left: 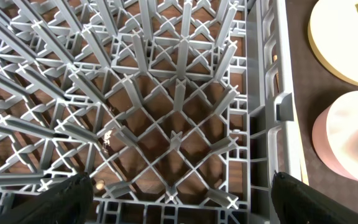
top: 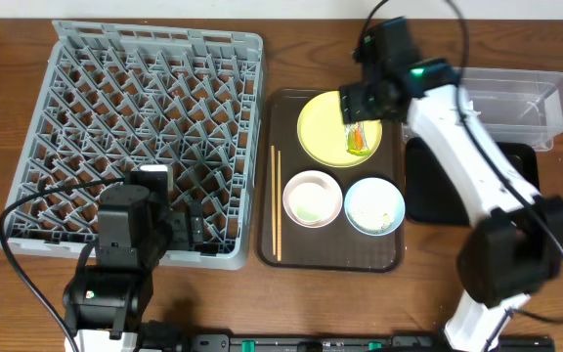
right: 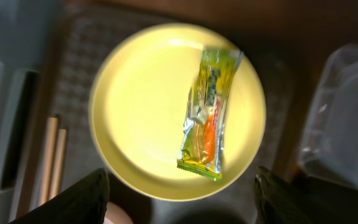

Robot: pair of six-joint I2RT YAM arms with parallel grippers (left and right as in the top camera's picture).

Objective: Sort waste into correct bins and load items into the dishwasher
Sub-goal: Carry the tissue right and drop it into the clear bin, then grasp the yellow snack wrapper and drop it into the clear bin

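Observation:
The yellow-green snack wrapper (right: pixel 208 111) lies on the round yellow plate (right: pixel 142 118) on the brown tray (top: pixel 286 254); it also shows in the overhead view (top: pixel 359 139). My right gripper (right: pixel 182 196) is open and empty, hovering above the plate (top: pixel 321 132). The pinkish-white bowl (top: pixel 312 198), the light blue bowl (top: pixel 374 206) and the wooden chopsticks (top: pixel 275 200) sit on the same tray. My left gripper (left: pixel 182 199) is open and empty above the near right corner of the grey dish rack (top: pixel 145 137). The clear tub (top: pixel 521 103) and black tray (top: pixel 433 186) are at the right.
The brown tray stands between the rack and the black tray. The right arm (top: pixel 467 166) reaches over the black tray. The pinkish bowl (left: pixel 353 143) and yellow plate (left: pixel 347 43) show at the right edge of the left wrist view.

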